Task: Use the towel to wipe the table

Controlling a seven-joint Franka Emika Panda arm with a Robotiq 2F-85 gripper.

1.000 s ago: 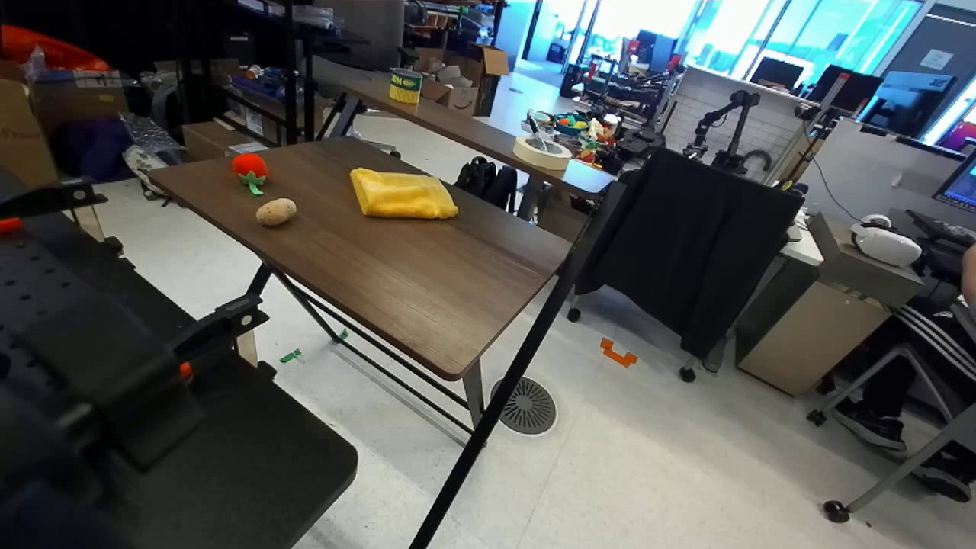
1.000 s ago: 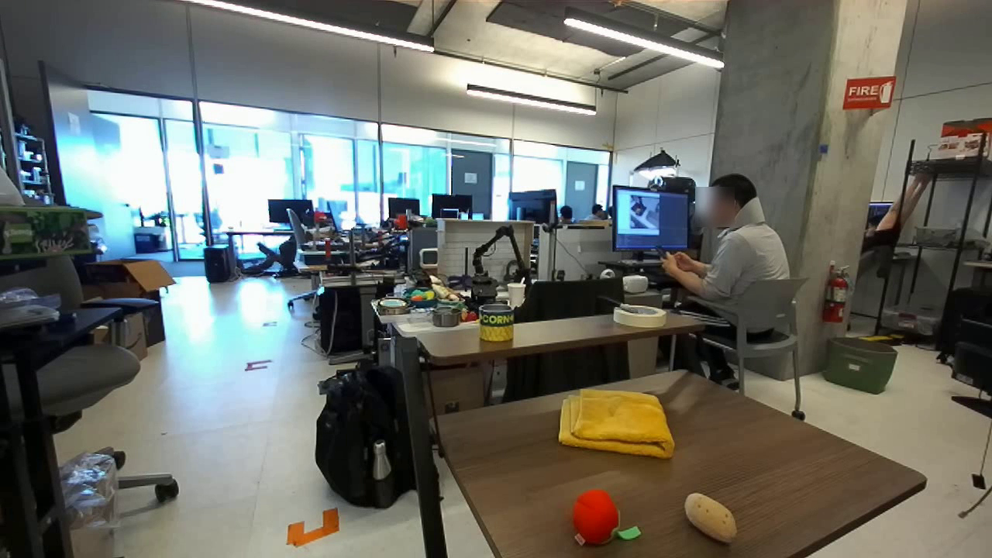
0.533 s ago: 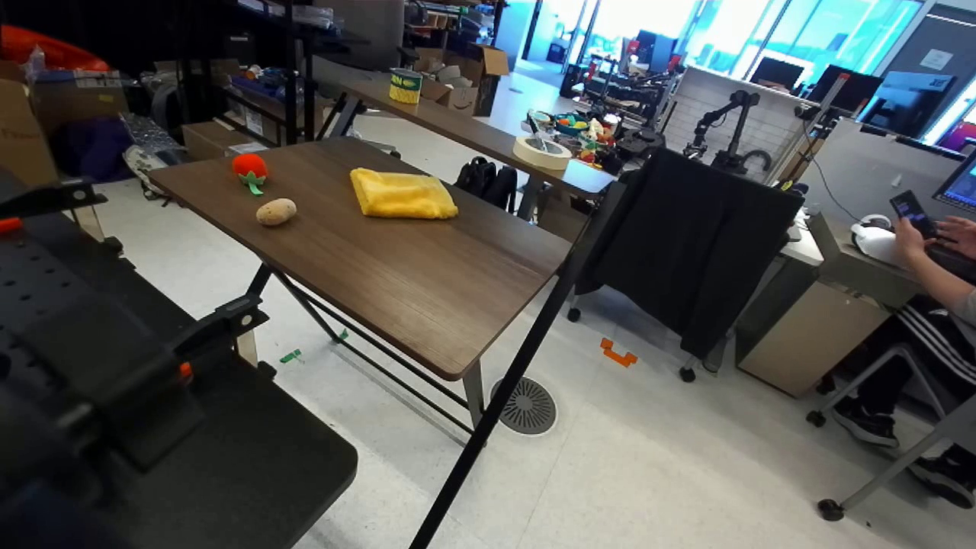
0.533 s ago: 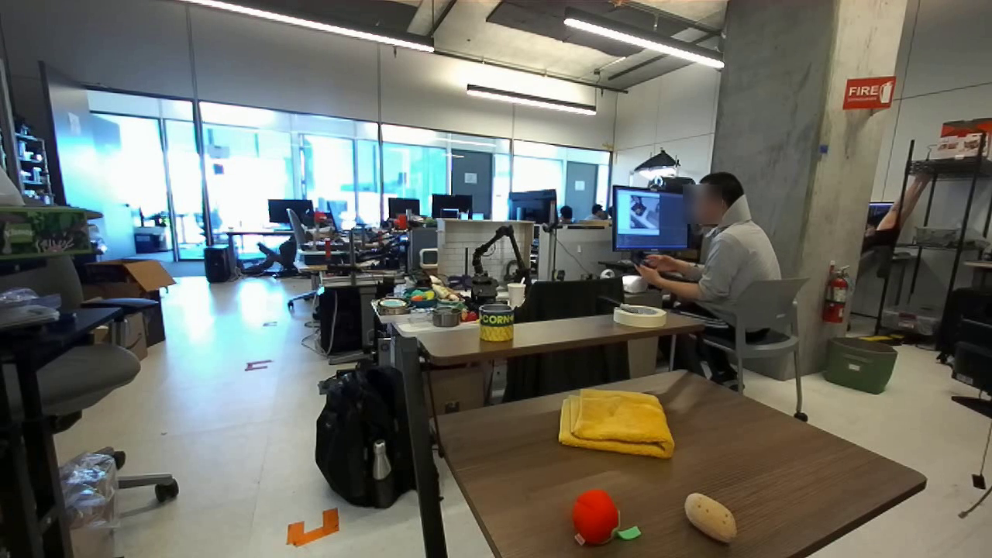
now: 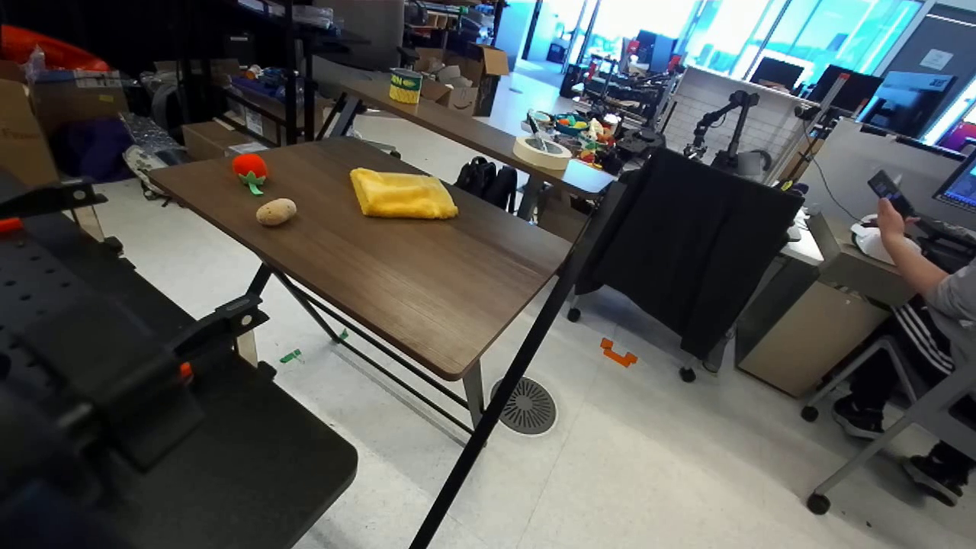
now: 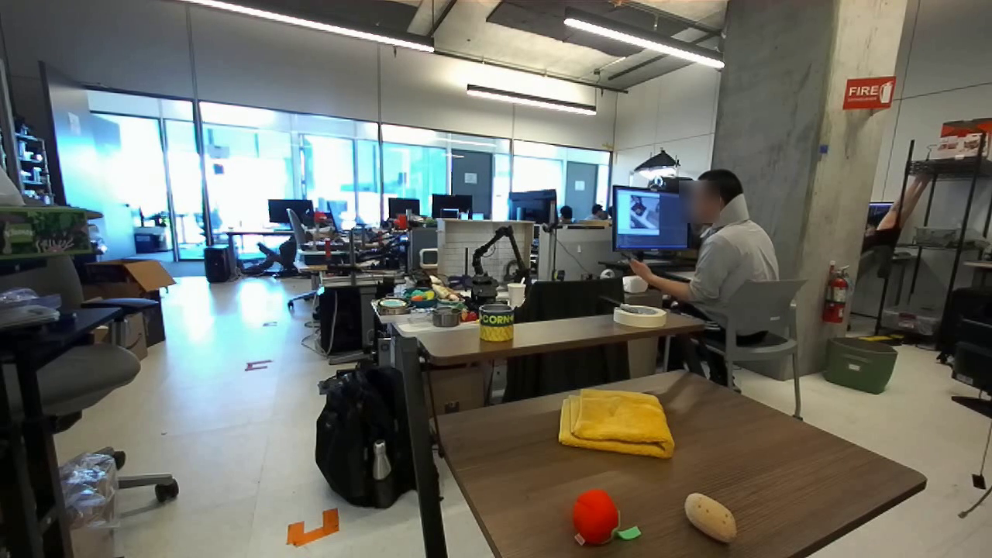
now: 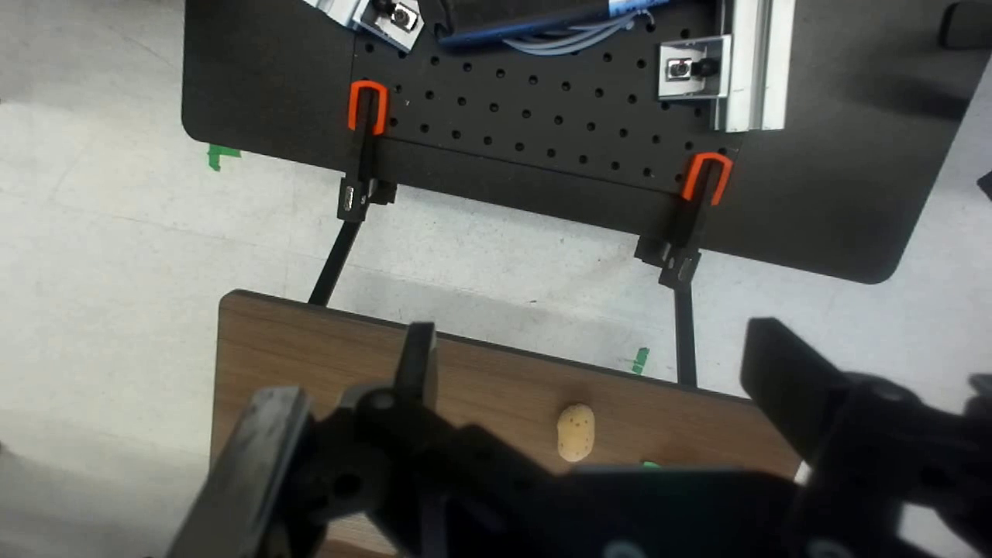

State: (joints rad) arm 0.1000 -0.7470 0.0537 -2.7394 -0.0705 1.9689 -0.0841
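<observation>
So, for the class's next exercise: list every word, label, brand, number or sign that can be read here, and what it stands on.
"FIRE": red sign on the concrete pillar; its smaller line is too small to read.
"CORN": can on the raised shelf.
Too small or blurred to read: the green box, cardboard box, monitor and white sheet.
</observation>
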